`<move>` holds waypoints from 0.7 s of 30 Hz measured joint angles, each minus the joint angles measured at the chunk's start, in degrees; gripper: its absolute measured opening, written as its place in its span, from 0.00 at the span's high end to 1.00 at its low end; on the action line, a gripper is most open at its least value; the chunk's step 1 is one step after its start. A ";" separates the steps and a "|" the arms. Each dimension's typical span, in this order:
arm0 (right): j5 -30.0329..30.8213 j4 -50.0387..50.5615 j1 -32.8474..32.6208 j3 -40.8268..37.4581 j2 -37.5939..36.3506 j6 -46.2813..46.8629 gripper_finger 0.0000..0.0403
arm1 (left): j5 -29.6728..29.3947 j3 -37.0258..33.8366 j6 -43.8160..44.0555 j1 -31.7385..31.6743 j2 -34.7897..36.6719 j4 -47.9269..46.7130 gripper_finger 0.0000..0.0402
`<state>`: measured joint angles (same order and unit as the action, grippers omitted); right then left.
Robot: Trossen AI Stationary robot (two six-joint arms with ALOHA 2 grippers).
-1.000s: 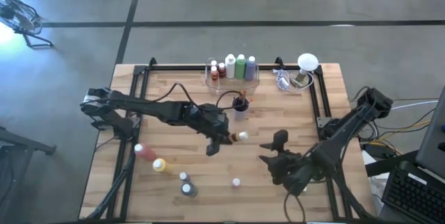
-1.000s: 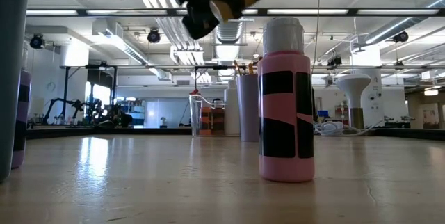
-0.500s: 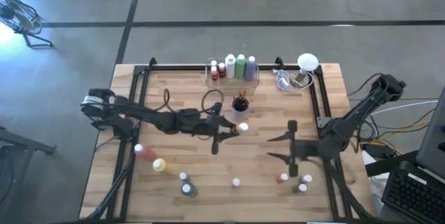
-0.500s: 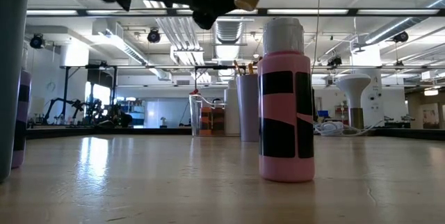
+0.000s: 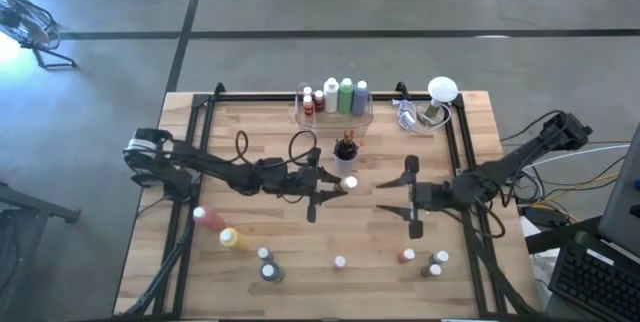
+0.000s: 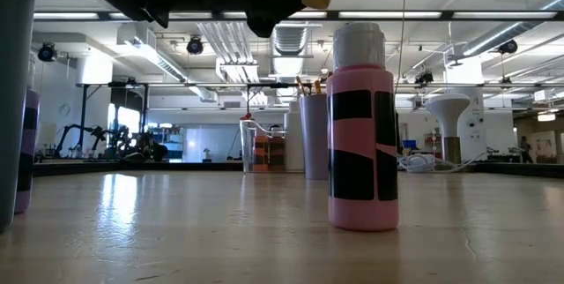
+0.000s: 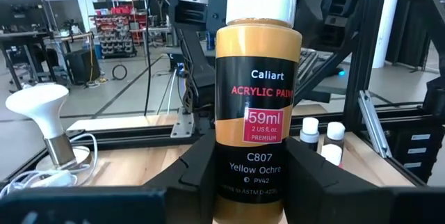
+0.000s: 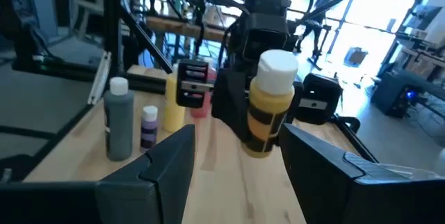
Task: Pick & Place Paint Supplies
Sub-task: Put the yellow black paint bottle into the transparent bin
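Left end effector point(image 5: 330, 192) is clamped around a small ochre-yellow plastic paint bottle with a white cap point(image 7: 258, 106), holding it off the wooden worktop point(image 5: 255, 142) near the middle, just beside the small cup of dark-handled paintbrushes point(image 5: 346, 150). Its label reads as yellow ochre acrylic in the left wrist view, and the two dark fingers point(image 7: 198, 165) press the bottle's lower sides. Facing it from close by, the right end effector point(image 5: 412, 198) hangs with its jaws apart and nothing between them, the held bottle showing ahead of it in its own wrist view. I'd judge the step in hand to be carrying this bottle, either on to the clear tray of tall bottles point(image 5: 335, 114) at the far edge or across to the other arm; which of the two, I cannot say. A handover would call for the right arm to close in squarely on the cap or upper body before the left lets go. Other small bottles wait near the front edge, among them a pink bottle with a white cap point(image 6: 361, 130) standing upright. From table height the arms are only dark shapes cut off at the top, and the base of the held bottle is hidden behind the fingers.
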<state>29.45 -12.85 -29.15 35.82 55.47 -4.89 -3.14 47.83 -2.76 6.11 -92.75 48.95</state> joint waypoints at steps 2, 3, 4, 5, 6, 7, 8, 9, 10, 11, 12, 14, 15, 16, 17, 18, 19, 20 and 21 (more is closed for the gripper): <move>-0.12 0.36 0.44 1.71 1.40 -0.50 0.49 | 0.00 0.70 -0.41 0.00 -0.61 -0.11 0.71; -0.08 0.49 0.53 2.35 1.87 -1.05 0.49 | 0.00 1.05 -0.61 0.00 -0.95 -0.10 0.71; -0.01 0.54 0.77 3.01 2.35 -1.58 0.48 | 0.02 1.29 -0.70 0.00 -1.22 -0.14 0.71; 0.00 0.47 1.03 3.74 2.93 -2.03 0.48 | 0.02 1.57 -0.81 0.00 -1.43 -0.34 0.71; -0.04 0.48 1.34 4.31 3.48 -2.37 0.47 | 0.02 1.84 -0.93 0.00 -1.58 -0.33 0.71; -0.02 0.63 1.82 4.75 3.96 -2.46 0.46 | 0.02 2.01 -1.10 0.00 -1.62 -0.40 0.71; -0.02 0.67 2.34 5.17 4.46 -2.56 0.45 | 0.02 2.23 -1.25 0.00 -1.62 -0.63 0.71; 0.00 0.66 2.83 5.58 4.92 -2.60 0.44 | 0.02 2.52 -1.40 0.00 -1.62 -0.86 0.71; 0.02 0.66 3.34 5.93 5.39 -2.58 0.43 | 0.04 2.74 -1.60 0.00 -1.62 -0.99 0.71; 0.09 0.66 3.82 6.30 5.86 -2.60 0.42 | 0.04 2.85 -1.64 0.00 -1.62 -1.03 0.71; 0.07 0.64 4.32 6.73 6.33 -2.60 0.41 | 0.06 3.09 -1.77 0.00 -1.62 -1.22 0.71; 0.05 0.64 5.41 7.56 7.52 -2.60 0.40 | 0.24 3.67 -2.47 0.00 -1.62 -2.09 0.71; 0.03 0.62 6.00 7.94 8.15 -2.60 0.39 | 0.24 3.81 -2.78 0.00 -1.62 -2.36 0.71; 0.02 0.63 6.55 8.20 8.60 -2.60 0.38 | 0.26 3.91 -2.82 0.00 -1.62 -2.55 0.71; 0.05 0.66 6.97 8.42 9.04 -2.56 0.37 | 0.28 3.98 -2.84 0.00 -1.62 -2.75 0.71; 0.07 0.65 7.36 8.76 9.55 -2.40 0.37 | 0.35 4.02 -2.86 0.00 -1.62 -2.92 0.71; 0.07 0.55 7.66 9.00 9.90 -2.37 0.36 | 0.42 4.02 -2.89 0.00 -1.62 -2.91 0.71; 0.06 0.58 7.67 9.05 10.04 -2.37 0.36 | 0.42 4.02 -2.92 0.00 -1.62 -2.95 0.71; 0.04 0.64 7.69 9.05 10.13 -2.35 0.36 | 0.42 4.00 -2.93 0.00 -1.62 -3.05 0.71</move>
<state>29.49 -12.21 -21.46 44.87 65.60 -7.23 -2.72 51.83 -5.69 6.11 -94.37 45.91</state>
